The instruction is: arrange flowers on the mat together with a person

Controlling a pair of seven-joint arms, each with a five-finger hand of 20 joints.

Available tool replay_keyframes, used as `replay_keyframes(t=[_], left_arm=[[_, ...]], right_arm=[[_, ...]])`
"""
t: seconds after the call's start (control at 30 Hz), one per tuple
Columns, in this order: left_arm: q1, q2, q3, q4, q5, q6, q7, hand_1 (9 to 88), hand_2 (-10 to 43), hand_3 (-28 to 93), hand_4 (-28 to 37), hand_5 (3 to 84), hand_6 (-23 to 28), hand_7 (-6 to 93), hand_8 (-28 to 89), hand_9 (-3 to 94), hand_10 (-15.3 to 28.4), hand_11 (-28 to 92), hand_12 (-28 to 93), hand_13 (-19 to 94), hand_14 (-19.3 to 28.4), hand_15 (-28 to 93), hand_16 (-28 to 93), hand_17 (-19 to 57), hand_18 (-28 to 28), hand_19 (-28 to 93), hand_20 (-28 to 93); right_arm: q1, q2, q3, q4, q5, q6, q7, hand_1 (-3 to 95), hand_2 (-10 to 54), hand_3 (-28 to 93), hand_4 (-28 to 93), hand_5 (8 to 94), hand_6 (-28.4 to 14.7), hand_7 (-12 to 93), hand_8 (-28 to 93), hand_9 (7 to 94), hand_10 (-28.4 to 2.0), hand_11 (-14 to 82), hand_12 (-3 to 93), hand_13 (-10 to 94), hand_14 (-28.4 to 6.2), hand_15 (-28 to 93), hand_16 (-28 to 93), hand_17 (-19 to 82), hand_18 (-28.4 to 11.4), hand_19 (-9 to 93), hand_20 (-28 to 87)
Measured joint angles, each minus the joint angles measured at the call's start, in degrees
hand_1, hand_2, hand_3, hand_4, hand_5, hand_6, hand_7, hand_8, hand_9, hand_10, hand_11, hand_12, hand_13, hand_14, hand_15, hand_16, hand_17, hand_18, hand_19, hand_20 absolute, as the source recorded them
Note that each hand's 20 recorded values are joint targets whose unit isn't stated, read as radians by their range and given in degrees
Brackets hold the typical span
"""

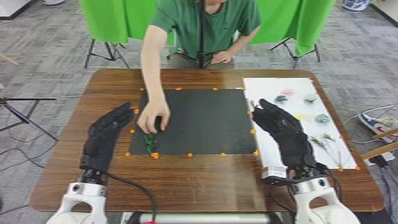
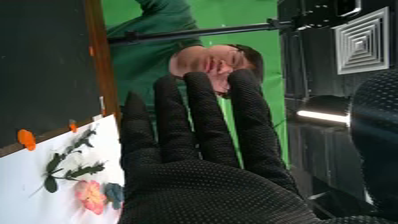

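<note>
From where I stand, a person's bare hand (image 1: 154, 117) reaches down onto the black rectangular mat (image 1: 200, 122), fingertips at the upper end of a dark green leafy sprig (image 1: 150, 143) lying near its left edge. On the brown wooden worktop (image 1: 182, 175), a white sheet (image 1: 266, 87) carries the other pieces: a pink flower (image 1: 287, 92), a round grey-green bloom (image 1: 322, 118) and long thin-stemmed sprays (image 1: 324, 142). They look nearly weightless, the stems springy and the petals soft, easily crushed — I'd pinch low on a stem and leave the heads alone. The robot's black-gloved right hand (image 1: 280, 125) is wide open, fingers straight, holding nothing, above where mat and sheet meet; its black-gloved left hand (image 1: 108, 127) is open and empty too, beside the mat. The next piece, I'd guess, is the right hand's to fetch.
</note>
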Motion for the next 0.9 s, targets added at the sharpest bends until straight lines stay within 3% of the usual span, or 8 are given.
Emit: replay_keyframes(t=[0.33,0.5,0.9], left_arm=[[0.6,-0.02,-0.52,-0.19,-0.04,0.03,-0.32,26.1,-9.5,64,-17.4,43.6,2.9,10.9,-5,41.5,11.8,11,15,31,15.4,8,5,2.6,12.1,4,18],[0.5,-0.02,-0.58,-0.19,-0.03,0.04,-0.42,26.0,-9.5,64,-17.3,43.6,2.9,10.9,-5,41.5,11.7,11,15,31,15.4,8,5,2.6,12.1,4,18],[0.3,-0.10,-1.02,-0.20,0.02,0.11,-0.50,26.0,-9.5,64,-17.4,43.7,2.9,11.0,-5,41.5,11.7,11,15,30,15.4,8,5,2.5,12.1,4,18]], right_arm=[[0.0,-0.2,-0.1,0.0,-0.5,0.6,-0.2,14.8,-9.3,77,-22,40.2,-2.1,11,-9,42.2,-14.8,4.6,13.3,33,-12.9,10,16,17,-13.9,7,26],[0.1,-0.1,-0.4,0.1,-0.8,1.1,-0.5,13.5,-9.5,74,-28,39.8,-2.2,12,-9,42.1,-14.6,4.7,13.7,33,-12.7,10,17,17,-13.8,7,27],[0.5,0.1,-0.8,0.5,-1.6,1.8,-1.5,16.3,-9.5,75,-28,39.8,-2.2,13,-9,42.9,-14.3,5.0,14.2,34,-12.4,11,17,17,-13.9,8,27]])
